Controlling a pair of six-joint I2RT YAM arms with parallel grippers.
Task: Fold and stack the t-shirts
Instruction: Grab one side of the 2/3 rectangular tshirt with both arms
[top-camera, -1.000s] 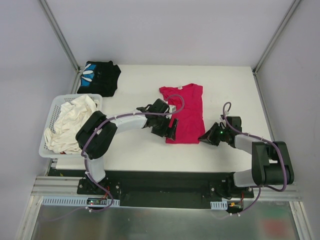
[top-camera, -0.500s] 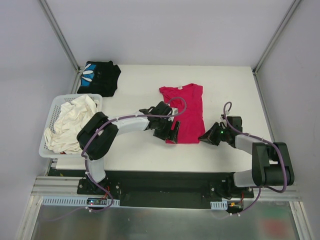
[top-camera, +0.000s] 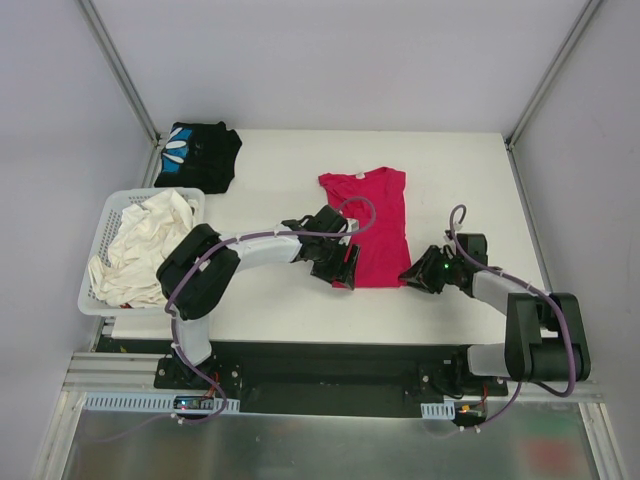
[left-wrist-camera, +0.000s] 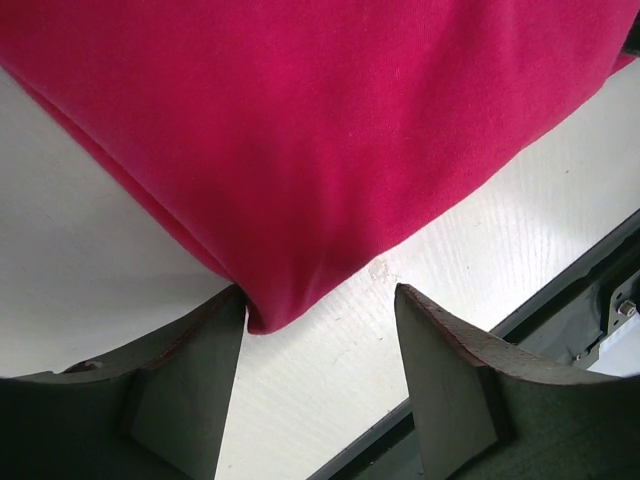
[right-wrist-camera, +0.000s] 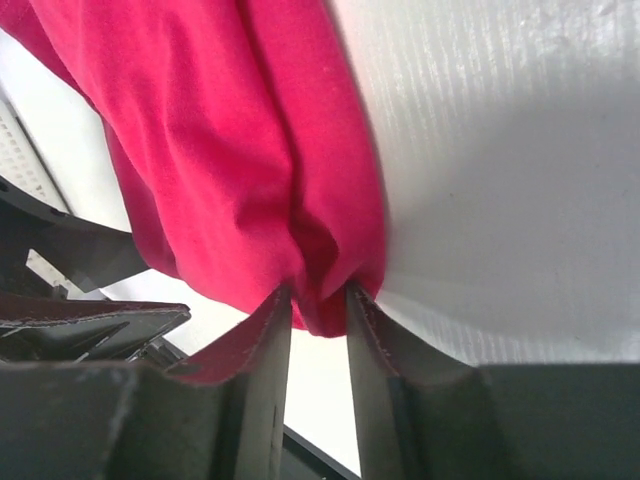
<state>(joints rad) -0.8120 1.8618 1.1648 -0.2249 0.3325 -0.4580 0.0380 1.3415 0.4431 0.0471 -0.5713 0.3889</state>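
The magenta-red t-shirt (top-camera: 374, 222) lies folded into a long strip in the middle of the table. My left gripper (top-camera: 343, 268) is at its near left corner. In the left wrist view this gripper (left-wrist-camera: 320, 300) is open, and the shirt's corner (left-wrist-camera: 270, 305) touches the left finger (left-wrist-camera: 190, 370). My right gripper (top-camera: 410, 277) is at the near right corner. In the right wrist view its jaws (right-wrist-camera: 318, 295) stand a little apart, with a bunched bit of the shirt (right-wrist-camera: 325, 310) between the tips. The black t-shirt (top-camera: 197, 153) lies crumpled at the back left corner.
A white lattice basket (top-camera: 104, 222) holding white cloth (top-camera: 140, 245) stands at the left edge, beside the left arm. The table's near edge (left-wrist-camera: 560, 290) runs just past both grippers.
My right gripper's jaws have parted from shut, with the shirt's corner still between them. My left gripper has slid a little nearer the near left corner and its jaws have narrowed somewhat.
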